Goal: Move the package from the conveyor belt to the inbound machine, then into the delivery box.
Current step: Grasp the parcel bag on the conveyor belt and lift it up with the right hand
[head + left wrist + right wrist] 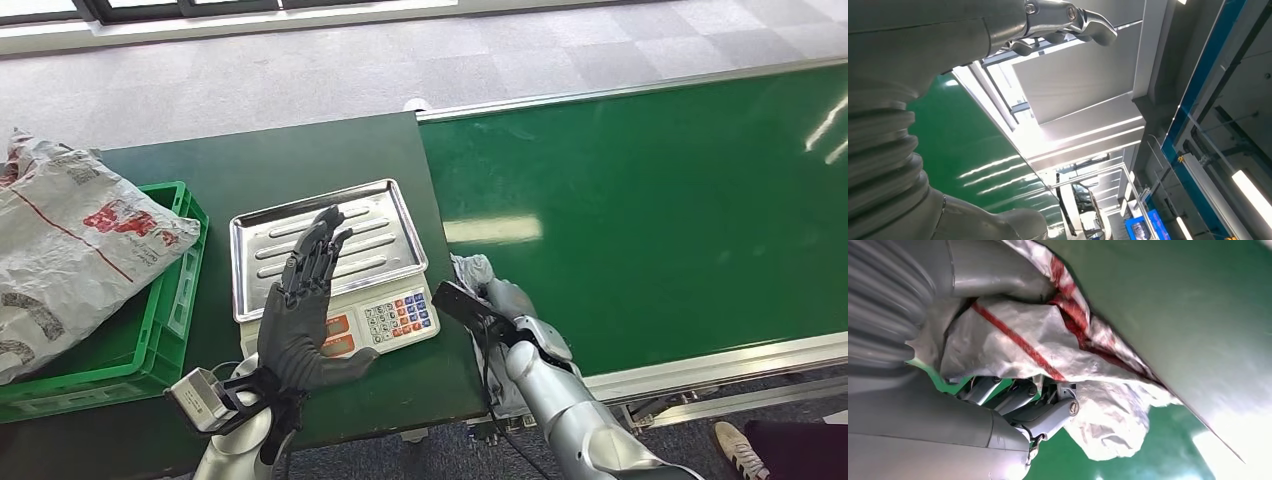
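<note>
Gripped the package (1058, 347) in the right hand (500, 305) at the conveyor belt (650, 200) edge, left hand (305, 300) spread empty over the scale (330, 260); best lifted clear, then lowered flat onto its tray.

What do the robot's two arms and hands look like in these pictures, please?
Both arms are silver metal with rounded segments. The left hand is dark grey with slim, segmented fingers, and a small silver box with a black bracket sits at its wrist. The right hand has a grey ribbed wrist cover, grey fingers, and black cables along its forearm.
</note>
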